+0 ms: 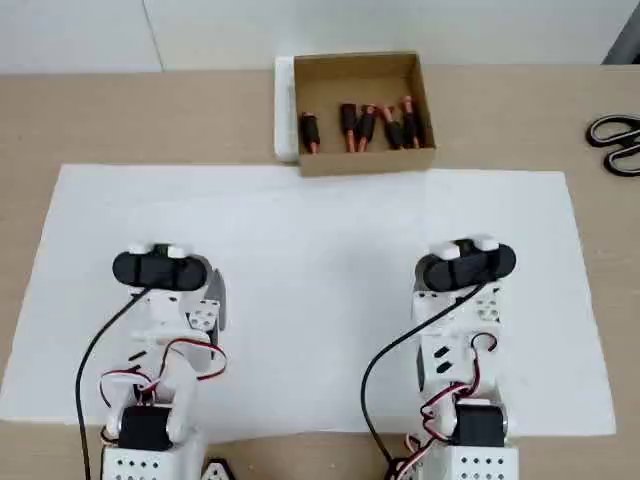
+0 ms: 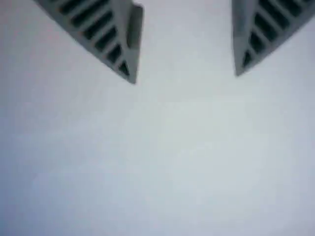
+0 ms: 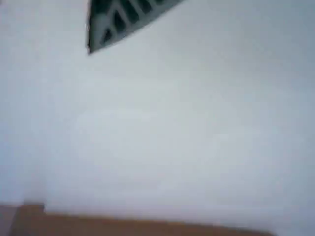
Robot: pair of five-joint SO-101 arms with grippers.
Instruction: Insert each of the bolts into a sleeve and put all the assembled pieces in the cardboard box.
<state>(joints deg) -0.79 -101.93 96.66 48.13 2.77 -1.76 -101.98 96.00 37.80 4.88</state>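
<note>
The cardboard box [image 1: 358, 62] stands at the far middle of the table. Several assembled pieces [image 1: 349, 126], black sleeves with orange bolts in them, lie side by side on its floor. My left arm [image 1: 165, 270] is folded back at the near left, well short of the box. Its gripper [image 2: 186, 76] is open over bare white paper, with nothing between the fingers [image 2: 123, 54]. At the near right my right arm [image 1: 465, 265] is folded the same way. Part of its gripper [image 3: 106, 34] hangs over the paper.
A large white paper sheet [image 1: 320, 230] covers the table between the arms and the box. Black scissors [image 1: 615, 140] lie at the far right edge. A white block [image 1: 285, 110] sits against the box's left wall. Bare wooden table [image 3: 147, 227] borders the paper.
</note>
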